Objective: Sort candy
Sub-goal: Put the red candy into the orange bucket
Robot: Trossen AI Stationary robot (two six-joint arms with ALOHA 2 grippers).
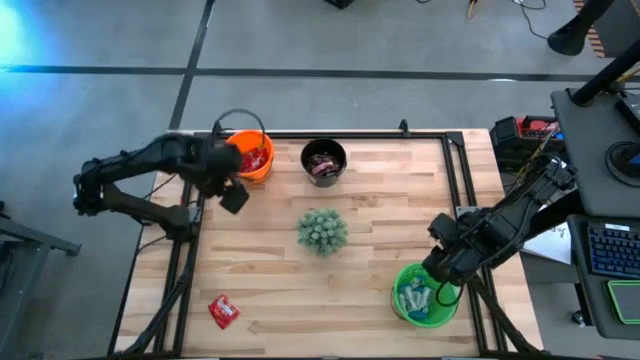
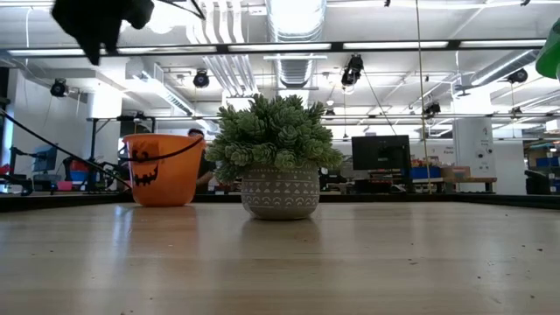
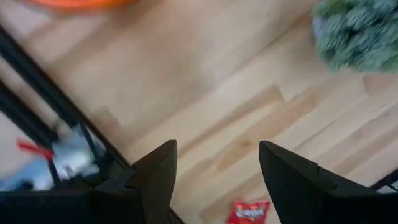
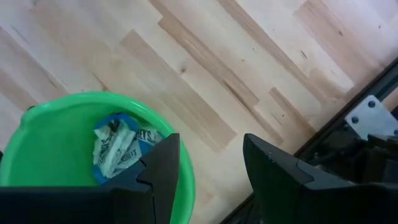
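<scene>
Near the front left corner of the pale butcher-block wooden table (image 1: 380, 200) lies one small flat red-wrapped candy (image 1: 223, 311), alone and well apart from everything else. We judge it light, thin and crinkly, its foil likely slippery; a pinch across the wrapper's narrow middle, fingers pressed down to the wood, looks the surest hold. More red sweets sit in the round orange plastic bucket (image 1: 252, 157) at the far left, dark brown ones in the black bucket (image 1: 324, 161) beside it, and light blue and white ones in the bright green bucket (image 1: 420, 296) at the front right.

Our left gripper (image 1: 234, 195) hovers just beside the orange bucket, fingers spread with nothing between them. Our right gripper (image 4: 205, 158) hangs over the green bucket's rim, fingers likewise apart and empty.

A spiky green plant in a patterned grey pot (image 2: 278, 157) stands mid-table. Beyond the table's black metal frame spreads a grey concrete floor; the room behind is a bright workshop with monitors and ceiling ducts.
</scene>
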